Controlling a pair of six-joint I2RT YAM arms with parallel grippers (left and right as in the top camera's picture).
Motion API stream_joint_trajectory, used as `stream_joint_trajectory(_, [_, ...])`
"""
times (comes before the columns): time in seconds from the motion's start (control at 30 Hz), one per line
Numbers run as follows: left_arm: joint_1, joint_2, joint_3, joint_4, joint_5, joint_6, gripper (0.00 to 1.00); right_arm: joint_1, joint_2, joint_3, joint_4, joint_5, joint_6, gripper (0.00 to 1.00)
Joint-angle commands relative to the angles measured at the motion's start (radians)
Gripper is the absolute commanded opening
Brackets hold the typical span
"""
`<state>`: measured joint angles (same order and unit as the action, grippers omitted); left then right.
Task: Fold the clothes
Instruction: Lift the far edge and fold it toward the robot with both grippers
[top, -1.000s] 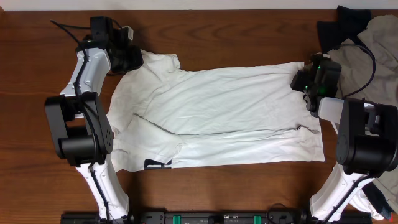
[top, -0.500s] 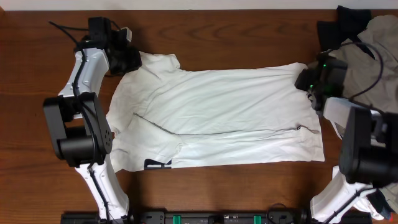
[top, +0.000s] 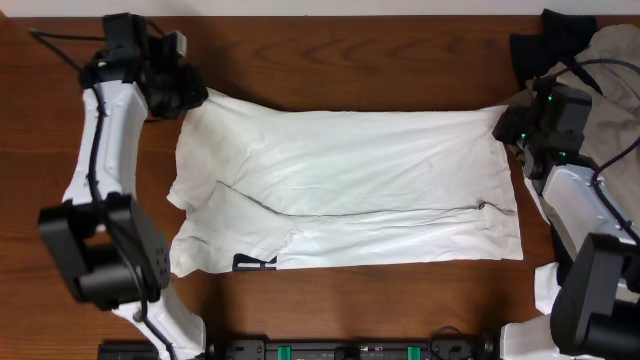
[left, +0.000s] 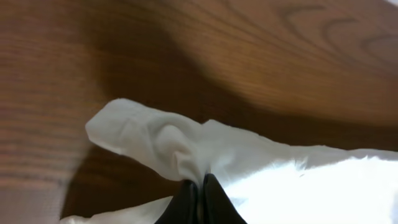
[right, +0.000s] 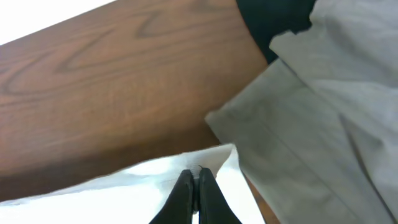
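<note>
A white T-shirt (top: 340, 190) lies partly on the wooden table, its far edge lifted and pulled taut between both grippers. My left gripper (top: 195, 98) is shut on the shirt's far left corner; in the left wrist view the fingertips (left: 200, 186) pinch a bunched fold of white cloth (left: 161, 140). My right gripper (top: 508, 122) is shut on the far right corner; in the right wrist view the fingertips (right: 193, 182) clamp the white hem (right: 211, 158). A sleeve is folded over the shirt's lower left, by a dark print (top: 252, 263).
A pile of other clothes, grey (top: 610, 70) and dark (top: 555, 35), lies at the far right corner, close beside my right gripper; the grey cloth fills the right of the right wrist view (right: 323, 106). Bare wood lies behind the shirt.
Both grippers have pulled outward, the left one further left and the right one right and up. The shirt's far edge has stretched straight and the bunched left shoulder has flattened out.
</note>
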<state>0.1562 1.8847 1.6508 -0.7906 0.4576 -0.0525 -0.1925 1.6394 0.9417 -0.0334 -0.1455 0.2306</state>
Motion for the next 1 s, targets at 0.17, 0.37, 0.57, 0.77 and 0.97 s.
stream_joint_trajectory(0.17, [0.010,-0.064,0.001,-0.139,-0.005,-0.005,0.06,-0.011,-0.127,0.013,-0.190,-0.004,-0.003,0.01])
stream_joint_trajectory(0.37, [0.037,-0.065,0.001,-0.301,-0.005,-0.005,0.06,-0.013,-0.216,0.013,-0.325,0.000,-0.030,0.01])
stream_joint_trajectory(0.57, [0.095,-0.067,0.001,-0.439,-0.005,-0.005,0.06,-0.014,-0.243,0.013,-0.443,0.008,-0.030,0.01])
stream_joint_trajectory(0.77, [0.147,-0.069,0.001,-0.558,-0.005,-0.004,0.06,-0.018,-0.243,0.013,-0.551,0.045,-0.030,0.01])
stream_joint_trajectory(0.97, [0.157,-0.069,0.000,-0.645,-0.006,-0.004,0.06,-0.032,-0.243,0.013,-0.616,0.048,-0.030,0.01])
